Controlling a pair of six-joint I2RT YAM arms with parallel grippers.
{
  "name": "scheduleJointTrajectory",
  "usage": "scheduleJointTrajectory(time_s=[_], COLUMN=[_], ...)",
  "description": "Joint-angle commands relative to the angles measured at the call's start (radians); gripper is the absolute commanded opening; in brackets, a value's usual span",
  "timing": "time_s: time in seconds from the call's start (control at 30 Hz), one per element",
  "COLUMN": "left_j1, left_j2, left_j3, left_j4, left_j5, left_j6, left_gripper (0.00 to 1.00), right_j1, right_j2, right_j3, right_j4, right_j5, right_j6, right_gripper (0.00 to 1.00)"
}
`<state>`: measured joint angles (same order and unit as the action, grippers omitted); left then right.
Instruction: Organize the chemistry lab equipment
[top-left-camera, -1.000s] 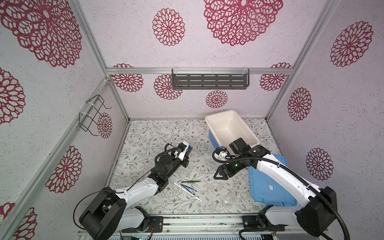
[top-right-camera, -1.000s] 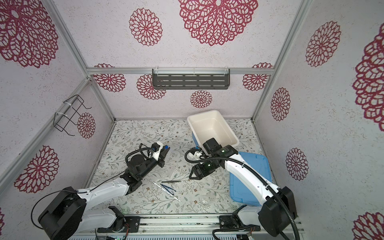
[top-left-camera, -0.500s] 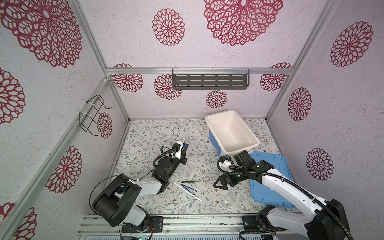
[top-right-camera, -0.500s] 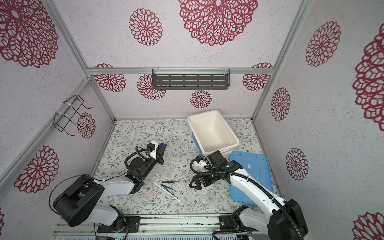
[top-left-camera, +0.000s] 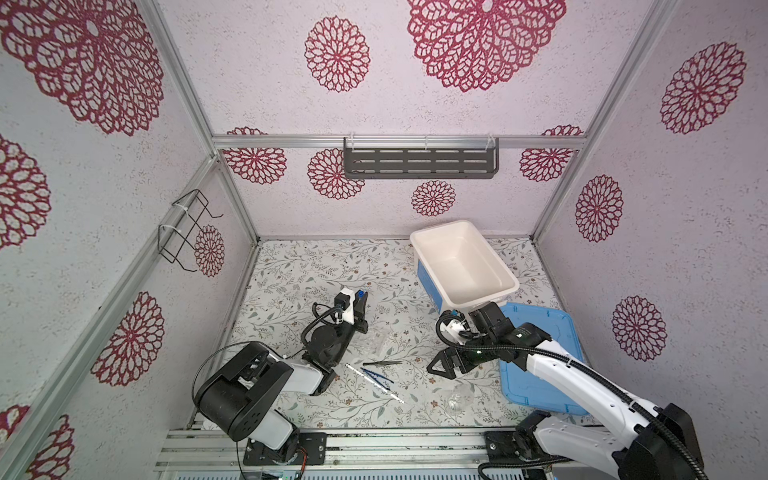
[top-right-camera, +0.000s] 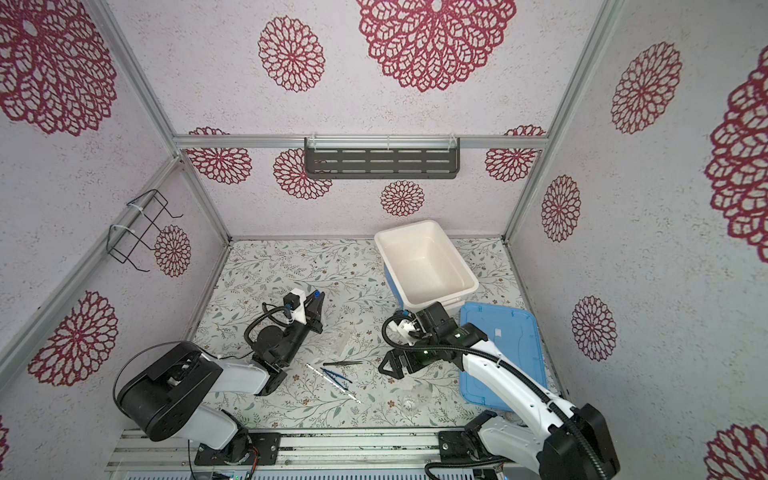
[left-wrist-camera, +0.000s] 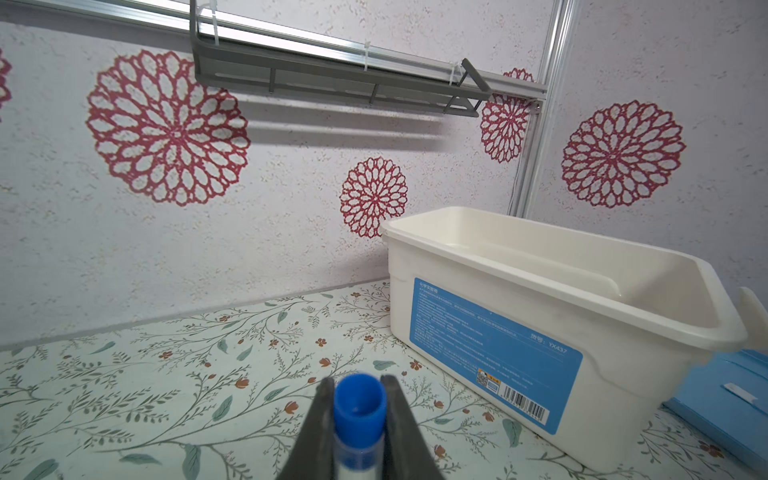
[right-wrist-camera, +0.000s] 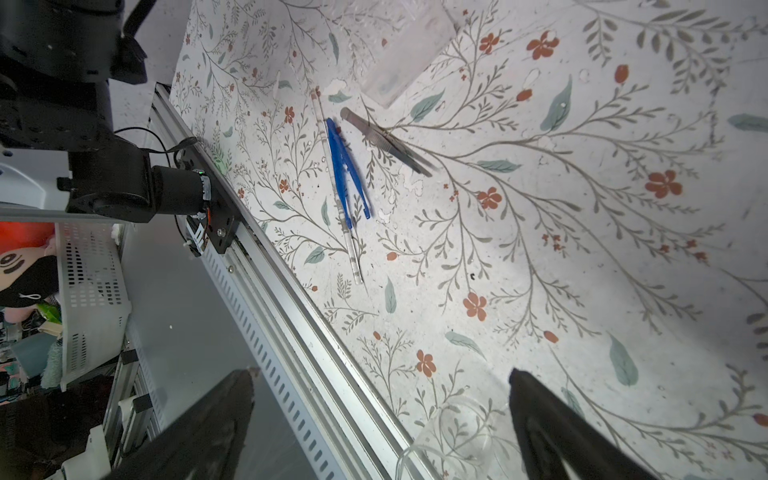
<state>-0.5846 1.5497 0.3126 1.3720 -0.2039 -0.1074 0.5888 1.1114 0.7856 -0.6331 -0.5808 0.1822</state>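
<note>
My left gripper (top-left-camera: 360, 302) (left-wrist-camera: 357, 383) is shut on a clear tube with a blue cap (left-wrist-camera: 360, 405) (top-right-camera: 317, 294), held above the mat left of centre. My right gripper (top-left-camera: 441, 368) (right-wrist-camera: 380, 374) stands wide open and empty well above the mat. The small clear vessel (top-left-camera: 459, 397) (right-wrist-camera: 457, 432) lies on its side below it. Dark metal tweezers (top-left-camera: 382, 363) (right-wrist-camera: 386, 141), blue tweezers (top-left-camera: 376, 376) (right-wrist-camera: 345, 174) and a thin white stick (top-left-camera: 395, 395) (right-wrist-camera: 353, 253) lie between the arms. The see-through tube holder (top-left-camera: 374, 340) (right-wrist-camera: 407, 54) sits just behind them.
A big white tub (top-left-camera: 465, 266) (left-wrist-camera: 540, 286) stands at the back right. A flat blue lid (top-left-camera: 552, 328) lies in front of it, under my right arm. The metal rail (right-wrist-camera: 291, 316) runs along the table's front edge. A grey shelf (top-left-camera: 419, 162) hangs on the back wall.
My right gripper has sunk a little and opened wide. The left gripper kept hold of the tube and shifted only slightly.
</note>
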Motion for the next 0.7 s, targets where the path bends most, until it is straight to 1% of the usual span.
scheduleJointTrajectory(time_s=[0.0, 0.13, 0.3, 0.53, 0.67], left_j1=[-0.005, -0.006, -0.006, -0.005, -0.001], left_j2=[0.016, 0.040, 0.090, 0.114, 0.118], left_j3=[0.005, 0.009, 0.024, 0.034, 0.036], left_j4=[0.049, 0.049, 0.049, 0.049, 0.049], left_j5=[-0.017, -0.011, 0.014, 0.005, 0.022], left_j6=[-0.021, -0.039, -0.022, -0.021, -0.023], left_gripper=[0.08, 0.08, 0.08, 0.08, 0.08], right_j1=[0.002, 0.002, 0.002, 0.002, 0.002], right_j2=[0.007, 0.003, 0.000, -0.008, -0.004], right_j3=[0.027, 0.029, 0.018, -0.009, -0.006], right_j4=[0.002, 0.001, 0.020, 0.039, 0.040], right_j5=[-0.015, -0.013, -0.014, -0.033, -0.037], right_j6=[0.005, 0.004, 0.017, 0.038, 0.036], right_gripper=[0.99, 0.99, 0.99, 0.99, 0.99])
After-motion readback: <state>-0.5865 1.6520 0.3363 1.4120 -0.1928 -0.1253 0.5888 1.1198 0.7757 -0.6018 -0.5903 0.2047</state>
